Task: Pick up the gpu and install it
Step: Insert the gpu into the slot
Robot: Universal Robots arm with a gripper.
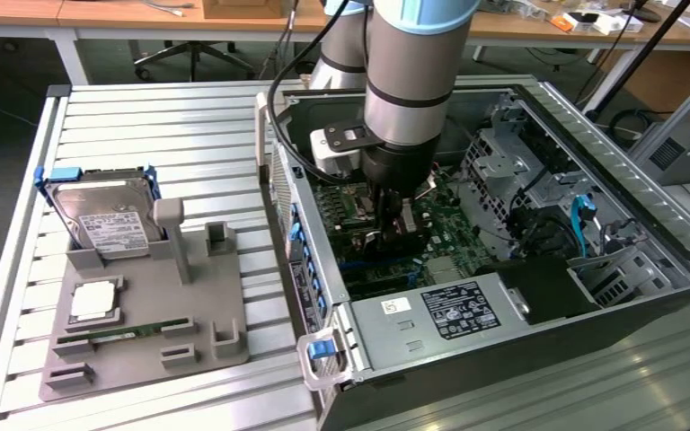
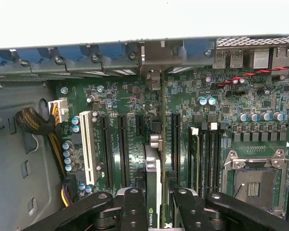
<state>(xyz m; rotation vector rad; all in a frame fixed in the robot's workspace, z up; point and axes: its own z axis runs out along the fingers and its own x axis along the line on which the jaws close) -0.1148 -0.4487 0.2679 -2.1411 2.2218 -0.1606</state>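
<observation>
Gripper (image 2: pixel 154 199) jaws clamped on the thin black gpu card (image 2: pixel 153 178), held edge-on above the green motherboard (image 2: pixel 130 101) inside the open grey computer case (image 1: pixel 632 269); card aligned lengthwise with the long black slots, apparently for seating.

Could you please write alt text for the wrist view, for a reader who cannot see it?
The end effector holds the gpu edge-on above a green motherboard inside an open computer case, lined up along the black expansion slots. A white slot and an empty processor socket flank it, with blue latches along the case edge.
</observation>
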